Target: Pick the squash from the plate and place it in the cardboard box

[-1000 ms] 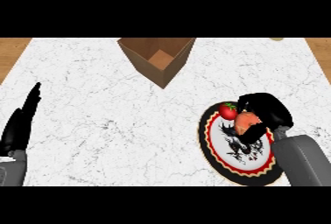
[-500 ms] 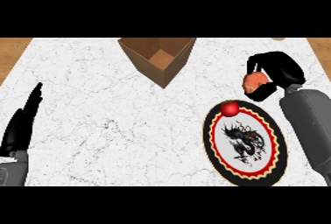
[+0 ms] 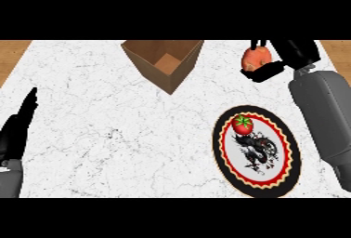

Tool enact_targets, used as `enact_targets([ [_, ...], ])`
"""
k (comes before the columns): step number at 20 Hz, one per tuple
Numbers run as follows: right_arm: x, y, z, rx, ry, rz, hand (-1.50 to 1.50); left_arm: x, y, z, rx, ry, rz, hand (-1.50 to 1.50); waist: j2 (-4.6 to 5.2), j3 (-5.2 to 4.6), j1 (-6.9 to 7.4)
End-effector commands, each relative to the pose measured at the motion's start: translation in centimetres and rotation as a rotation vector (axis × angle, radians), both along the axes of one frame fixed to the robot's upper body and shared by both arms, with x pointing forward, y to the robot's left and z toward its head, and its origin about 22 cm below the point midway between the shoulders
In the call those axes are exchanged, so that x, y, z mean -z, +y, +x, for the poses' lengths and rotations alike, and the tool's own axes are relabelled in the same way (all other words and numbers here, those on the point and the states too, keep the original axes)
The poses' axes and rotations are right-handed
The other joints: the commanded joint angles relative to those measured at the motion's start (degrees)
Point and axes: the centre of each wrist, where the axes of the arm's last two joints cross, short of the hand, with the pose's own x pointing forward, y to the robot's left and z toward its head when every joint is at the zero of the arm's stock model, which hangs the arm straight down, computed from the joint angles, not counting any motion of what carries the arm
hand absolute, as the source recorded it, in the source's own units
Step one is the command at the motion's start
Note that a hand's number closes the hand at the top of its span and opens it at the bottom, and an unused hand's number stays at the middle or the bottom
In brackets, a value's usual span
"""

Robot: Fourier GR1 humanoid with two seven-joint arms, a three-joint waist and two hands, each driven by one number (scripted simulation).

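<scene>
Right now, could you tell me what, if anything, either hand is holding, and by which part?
The right hand holds the squash, fingers curled round its right side. The left hand holds nothing.

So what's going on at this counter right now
The robot's right hand is curled round an orange squash, holding it above the counter, to the right of the open cardboard box. The plate it came from holds only a tomato. The left hand rests open at the left edge.

Bare white marble counter (image 3: pixel 103 116) between open brown cardboard box (image 3: pixel 165 60) and black right hand (image 3: pixel 277 58) curled round orange squash (image 3: pixel 256 57). Box mouth unobstructed. Round patterned plate (image 3: pixel 281 160) with red tomato (image 3: pixel 241 124) lower right, well apart.
</scene>
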Motion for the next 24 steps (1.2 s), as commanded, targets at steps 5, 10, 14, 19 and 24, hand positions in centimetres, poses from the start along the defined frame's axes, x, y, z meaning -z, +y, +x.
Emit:
enact_targets([
  [5,-4.5,6.0,2.1,-0.134,0.062,0.146,1.50,-0.9,0.0,-0.7,0.013,-0.003,-0.011,0.00,-0.08,0.01,0.43],
  [10,-6.2,11.2,2.9,-0.128,0.122,0.269,1.50,0.6,-0.8,0.0,0.010,-0.014,0.004,0.00,0.11,-0.02,0.39],
  [14,-6.0,15.2,3.4,-0.121,0.162,0.327,1.50,0.4,-0.8,0.4,0.034,-0.013,0.014,0.00,0.62,-0.05,1.60],
  [19,-4.7,17.1,3.9,-0.095,0.218,0.353,1.50,0.5,-2.1,0.6,0.045,-0.014,-0.004,0.00,1.02,-0.04,2.66],
  [24,-4.6,18.9,3.8,-0.075,0.238,0.344,1.50,-0.6,-2.1,2.8,0.059,-0.024,0.005,0.00,2.08,-0.12,3.84],
])
